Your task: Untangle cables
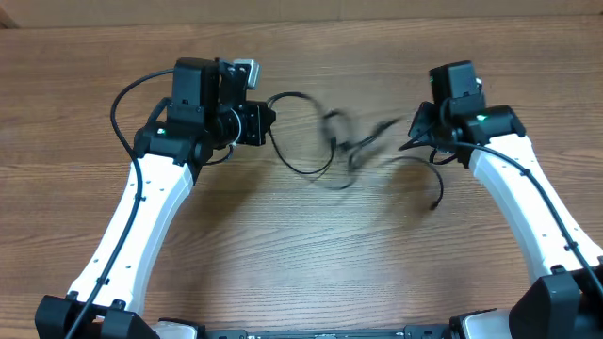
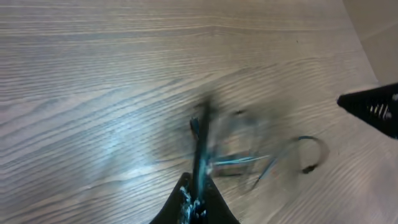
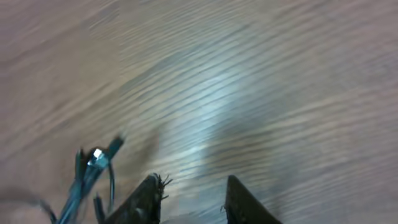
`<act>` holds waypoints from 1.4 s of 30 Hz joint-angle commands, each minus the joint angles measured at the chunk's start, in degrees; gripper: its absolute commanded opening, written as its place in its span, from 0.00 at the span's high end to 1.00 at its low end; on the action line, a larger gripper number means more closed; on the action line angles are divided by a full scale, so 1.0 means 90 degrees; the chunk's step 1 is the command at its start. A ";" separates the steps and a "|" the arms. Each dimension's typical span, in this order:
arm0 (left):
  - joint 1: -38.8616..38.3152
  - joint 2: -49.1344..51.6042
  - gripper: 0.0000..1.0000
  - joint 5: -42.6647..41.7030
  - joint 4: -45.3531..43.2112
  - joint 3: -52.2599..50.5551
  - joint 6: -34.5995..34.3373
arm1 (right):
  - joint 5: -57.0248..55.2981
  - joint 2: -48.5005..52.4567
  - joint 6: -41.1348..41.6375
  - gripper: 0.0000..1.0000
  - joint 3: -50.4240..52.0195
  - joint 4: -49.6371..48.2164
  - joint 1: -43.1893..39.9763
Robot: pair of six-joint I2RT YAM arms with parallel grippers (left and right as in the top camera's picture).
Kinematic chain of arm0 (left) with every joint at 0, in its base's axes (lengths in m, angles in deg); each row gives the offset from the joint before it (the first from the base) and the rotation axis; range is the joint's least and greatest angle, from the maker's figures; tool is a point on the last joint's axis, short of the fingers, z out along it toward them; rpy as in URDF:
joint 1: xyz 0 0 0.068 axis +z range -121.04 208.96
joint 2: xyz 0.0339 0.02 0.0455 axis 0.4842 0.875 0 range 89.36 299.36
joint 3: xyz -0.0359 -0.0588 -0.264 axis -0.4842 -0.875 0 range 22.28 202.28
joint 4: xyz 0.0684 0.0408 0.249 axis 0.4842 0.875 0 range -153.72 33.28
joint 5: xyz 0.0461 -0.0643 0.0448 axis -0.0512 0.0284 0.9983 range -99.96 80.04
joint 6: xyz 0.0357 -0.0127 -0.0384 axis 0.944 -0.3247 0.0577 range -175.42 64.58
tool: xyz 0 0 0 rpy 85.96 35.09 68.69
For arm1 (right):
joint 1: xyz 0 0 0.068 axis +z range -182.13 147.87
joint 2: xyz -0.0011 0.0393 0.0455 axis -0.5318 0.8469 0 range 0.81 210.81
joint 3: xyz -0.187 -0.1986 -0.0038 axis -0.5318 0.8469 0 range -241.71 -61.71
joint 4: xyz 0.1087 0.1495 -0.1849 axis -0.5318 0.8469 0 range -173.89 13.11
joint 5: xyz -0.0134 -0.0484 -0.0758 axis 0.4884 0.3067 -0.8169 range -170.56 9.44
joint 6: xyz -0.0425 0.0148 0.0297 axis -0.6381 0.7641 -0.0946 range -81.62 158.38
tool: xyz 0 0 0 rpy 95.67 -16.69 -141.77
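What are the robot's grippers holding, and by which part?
The left gripper pinches one strand of the cables; blur hides where along it. The right gripper is open, holding nothing.

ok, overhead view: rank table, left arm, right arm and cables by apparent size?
1. table, fills the frame.
2. left arm and right arm: about alike, not ranking them.
3. cables: smallest, thin blurred strands between the arms.

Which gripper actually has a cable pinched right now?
The left gripper: a cable runs straight into its closed tips. The right gripper stands open, with loose cable strands beside its fingers, not between them.
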State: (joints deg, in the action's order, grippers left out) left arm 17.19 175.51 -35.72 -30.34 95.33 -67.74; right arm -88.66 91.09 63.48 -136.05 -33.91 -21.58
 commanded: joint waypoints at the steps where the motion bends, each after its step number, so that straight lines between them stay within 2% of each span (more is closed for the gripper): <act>1: 0.0160 -0.0260 0.96 0.0146 -0.0104 0.0102 -0.0124 | -0.0005 -0.0017 -0.0809 0.72 0.0056 0.0129 0.0015; 3: 0.0274 -0.0410 0.96 0.0078 -0.0204 0.0182 -0.0223 | -0.0559 -0.0017 -0.0323 0.69 0.0056 0.0253 -0.0041; 5: 0.0357 -0.0602 0.96 -0.0291 -0.0449 0.0257 -0.0294 | -0.0029 -0.0019 -0.0355 0.55 0.0056 0.0143 -0.0068; 9: 0.0265 -0.0848 0.96 -0.1452 -0.1081 0.0274 -0.0352 | 0.2963 -0.0019 -0.1838 0.34 0.0056 -0.0270 -0.0058; 11: 0.0138 -0.0862 0.96 -0.2064 -0.1311 0.0274 -0.0352 | 0.4187 -0.0019 -0.2212 0.28 0.0056 -0.0432 -0.0053; 14: -0.0087 -0.0860 0.96 -0.2837 -0.1676 0.0274 -0.0350 | 0.5124 -0.0017 -0.2300 0.21 0.0056 -0.0726 -0.0049; 16: -0.0236 -0.0862 0.96 -0.3082 -0.1950 0.0274 -0.0357 | 0.5260 -0.0017 -0.2295 0.21 0.0056 -0.0911 -0.0041; 22: -0.0517 -0.0862 0.96 -0.3089 -0.2455 0.0277 -0.0568 | 0.5948 -0.0017 -0.2300 0.18 0.0058 -0.1253 0.0053; 25: -0.0583 -0.0862 0.96 -0.3092 -0.2599 0.0277 -0.0670 | 0.5719 -0.0017 -0.2300 0.18 0.0058 -0.1416 0.0216; 26: -0.0583 -0.0865 0.96 -0.3092 -0.2603 0.0277 -0.0687 | 0.5557 -0.0017 -0.2297 0.20 0.0058 -0.1469 0.0279; 29: -0.0583 -0.0884 0.96 -0.3106 -0.2594 0.0277 -0.0736 | 0.5056 -0.0017 -0.2295 0.37 0.0058 -0.1622 0.0440; 30: -0.0583 -0.0886 0.96 -0.3109 -0.2596 0.0277 -0.0746 | 0.4911 -0.0017 -0.2295 0.51 0.0058 -0.1644 0.0476; 31: -0.0583 -0.0886 0.96 -0.3099 -0.2594 0.0277 -0.0755 | 0.4651 -0.0017 -0.2295 0.72 0.0058 -0.1649 0.0520; 32: -0.0583 -0.0886 0.96 -0.3087 -0.2586 0.0277 -0.0750 | 0.4427 -0.0017 -0.2290 0.89 0.0058 -0.1639 0.0549; 33: -0.0573 -0.0884 0.96 -0.3053 -0.2567 0.0277 -0.0741 | 0.4209 -0.0017 -0.2246 0.96 0.0058 -0.1608 0.0576; 36: -0.0559 -0.0884 0.96 -0.2448 -0.2220 0.0277 -0.0571 | 0.3774 -0.0017 -0.2076 0.96 0.0058 -0.1474 0.0578; 40: -0.0566 -0.0814 0.92 -0.0551 -0.1025 0.0274 -0.0495 | 0.4233 -0.0017 -0.2132 0.96 0.0056 -0.1462 0.0578; 42: -0.0568 -0.0736 0.75 0.0308 -0.0440 0.0270 -0.0495 | 0.5102 -0.0017 -0.2324 0.96 0.0056 -0.1552 0.0578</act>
State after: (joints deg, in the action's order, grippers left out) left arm 12.12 168.64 -48.98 -38.03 96.73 -72.72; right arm -50.15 91.09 44.22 -135.62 -46.96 -16.40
